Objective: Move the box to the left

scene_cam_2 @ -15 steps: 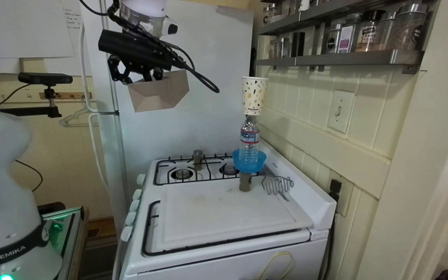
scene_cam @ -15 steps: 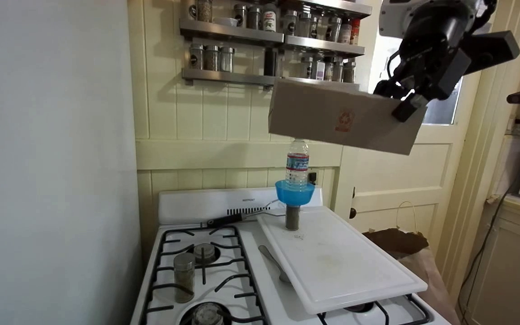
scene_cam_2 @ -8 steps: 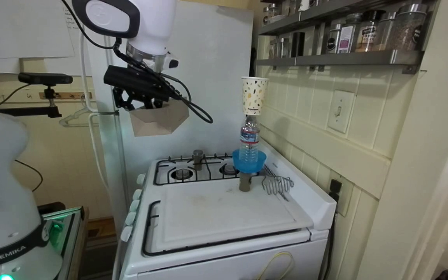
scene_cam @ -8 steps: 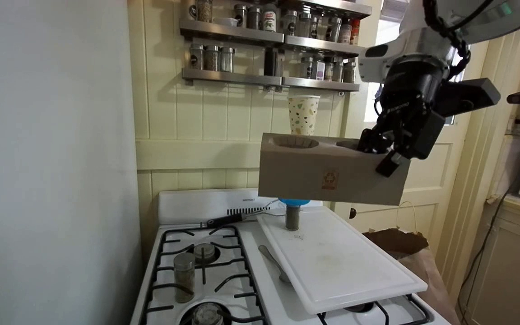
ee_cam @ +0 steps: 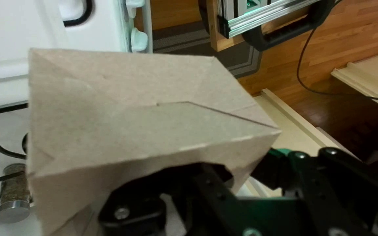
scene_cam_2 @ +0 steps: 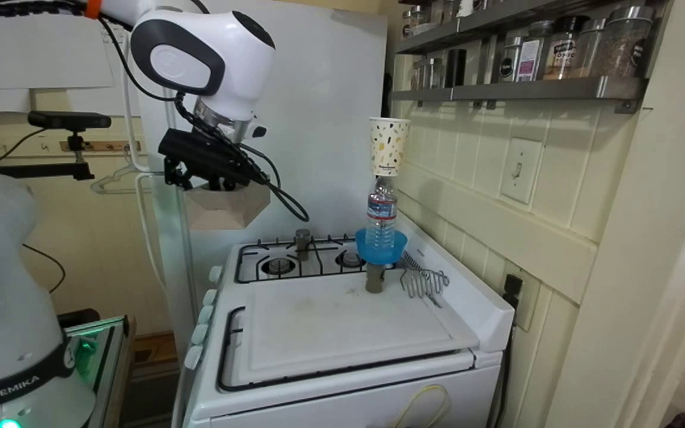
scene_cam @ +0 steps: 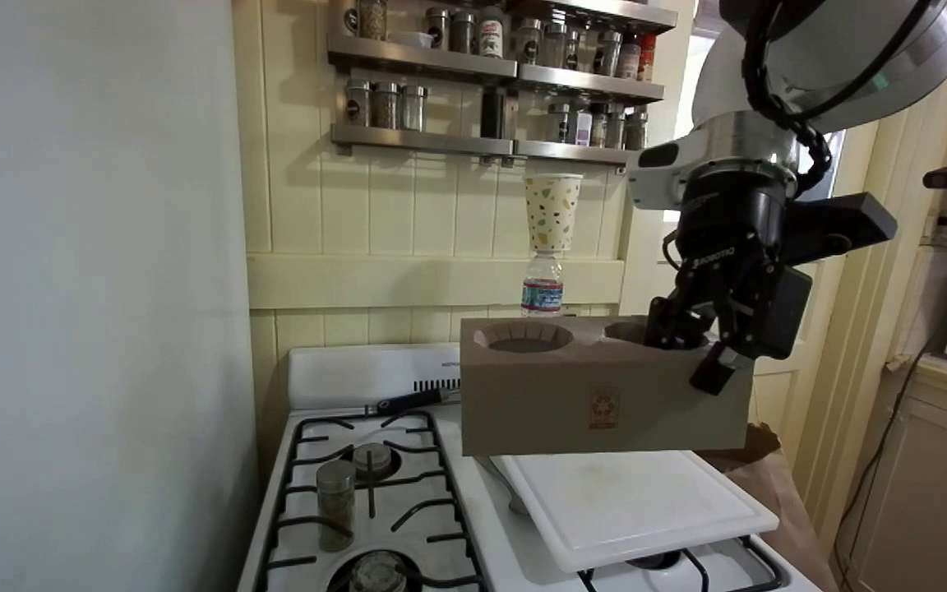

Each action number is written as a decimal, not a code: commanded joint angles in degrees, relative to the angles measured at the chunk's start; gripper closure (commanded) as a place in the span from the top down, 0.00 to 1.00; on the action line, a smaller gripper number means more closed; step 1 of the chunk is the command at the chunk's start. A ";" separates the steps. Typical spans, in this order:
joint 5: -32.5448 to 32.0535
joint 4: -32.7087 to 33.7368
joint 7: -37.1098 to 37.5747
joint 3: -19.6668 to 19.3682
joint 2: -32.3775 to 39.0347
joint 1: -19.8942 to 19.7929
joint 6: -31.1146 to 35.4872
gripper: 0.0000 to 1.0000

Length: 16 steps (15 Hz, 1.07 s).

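One cardboard box (scene_cam: 560, 403), the task item, hangs from the gripper (scene_cam: 690, 359) in an exterior view. One finger (scene_cam: 713, 374) lies against the outer face of the side wall; its mate sits inside a round cut-out in the top. The box extends from the gripper toward the left of that view and is held roughly level. The white cutting board (scene_cam: 638, 506) lies below the gripper; the spice jar (scene_cam: 335, 506) stands lower and well to its left. Status, as judged: grasp complete, lift complete, placement not complete.

In an exterior view, the box is directly beneath the gripper, in front of the refrigerator (scene_cam_2: 319, 119). The gas stove (scene_cam_2: 330, 410) is below the gripper and to its right in that view. No support is visible under the box.

In the wrist view, the end of the box fills the space just ahead of the gripper. The jaws are narrow, clamped on the thin cardboard wall.

Remaining steps, as judged: carry left, lower, release. No target mark is visible; the leftward travel still required cannot be told.
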 commanded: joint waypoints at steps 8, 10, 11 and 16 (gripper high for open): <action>10.99 -7.87 4.01 3.61 3.87 5.68 32.95 0.00; 13.70 -7.22 3.37 3.46 7.76 8.71 37.52 0.00; 15.19 -7.72 2.42 3.02 9.01 10.13 39.10 0.00; 22.20 -5.34 -1.54 2.21 16.56 13.79 36.15 0.00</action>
